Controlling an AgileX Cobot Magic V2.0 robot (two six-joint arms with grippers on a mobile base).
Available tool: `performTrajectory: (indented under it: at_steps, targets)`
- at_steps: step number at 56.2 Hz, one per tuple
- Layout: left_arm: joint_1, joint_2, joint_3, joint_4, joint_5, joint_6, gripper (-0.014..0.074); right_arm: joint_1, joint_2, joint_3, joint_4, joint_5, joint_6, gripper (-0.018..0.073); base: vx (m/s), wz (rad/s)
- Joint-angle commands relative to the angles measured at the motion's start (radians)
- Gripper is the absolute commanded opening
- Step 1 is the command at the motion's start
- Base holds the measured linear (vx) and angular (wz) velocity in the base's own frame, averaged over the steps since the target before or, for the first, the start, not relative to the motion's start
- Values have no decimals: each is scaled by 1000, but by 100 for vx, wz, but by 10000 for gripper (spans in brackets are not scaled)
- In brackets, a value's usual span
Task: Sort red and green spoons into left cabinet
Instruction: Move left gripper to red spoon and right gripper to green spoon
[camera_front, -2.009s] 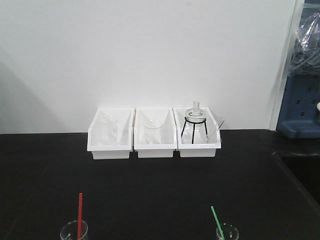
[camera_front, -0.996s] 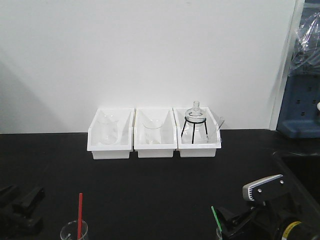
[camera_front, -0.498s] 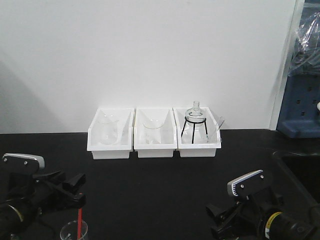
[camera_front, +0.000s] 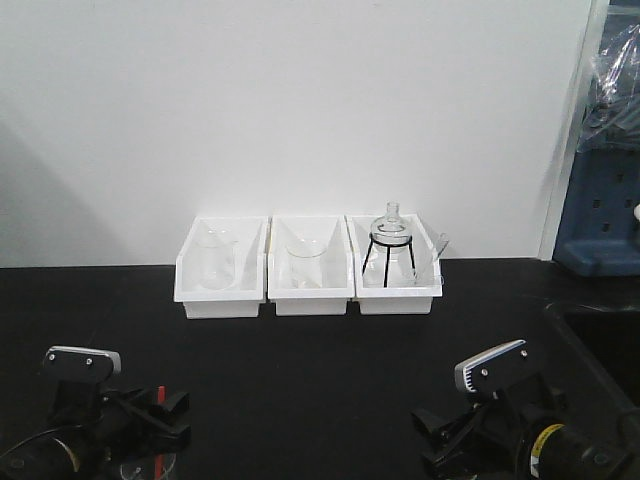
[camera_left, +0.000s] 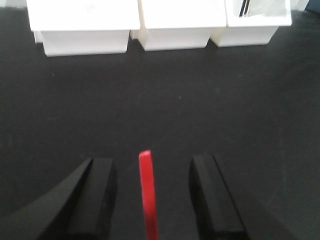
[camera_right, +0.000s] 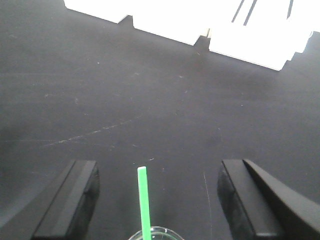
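While both pairs of jaws stood apart, left gripper (camera_left: 150, 167) straddled the thin bright-red plastic spoon (camera_left: 146, 195), handle centred between them; right gripper (camera_right: 159, 172) likewise bracketed the thin green plastic spoon (camera_right: 143, 200), propped in a clear glass beaker (camera_right: 152, 233), presumably for easy pinching. Cabinet partly seen.

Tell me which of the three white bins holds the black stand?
The rightmost bin; the stand carries a glass flask. The other two hold only beakers.

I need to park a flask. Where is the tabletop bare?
Bare: the black tabletop between the white bins and the front edge. Crowded: that edge, left claw straddling red spoon, right claw straddling green spoon.
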Motion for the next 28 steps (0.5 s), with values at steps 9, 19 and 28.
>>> performTrajectory:
  at_steps: [9, 19, 28]
  targets:
    - [-5, -19, -31, -10, -106, -8, 461, -3, -33, -28, 3, -67, 5, 550, 0, 0]
    - [-5, -19, -31, -11, -110, -5, 450, 18, 0, -28, -6, -65, 15, 550, 0, 0]
    - [-5, -19, -31, -11, -106, -4, 387, 35, 51, -32, -45, -66, 15, 550, 0, 0]
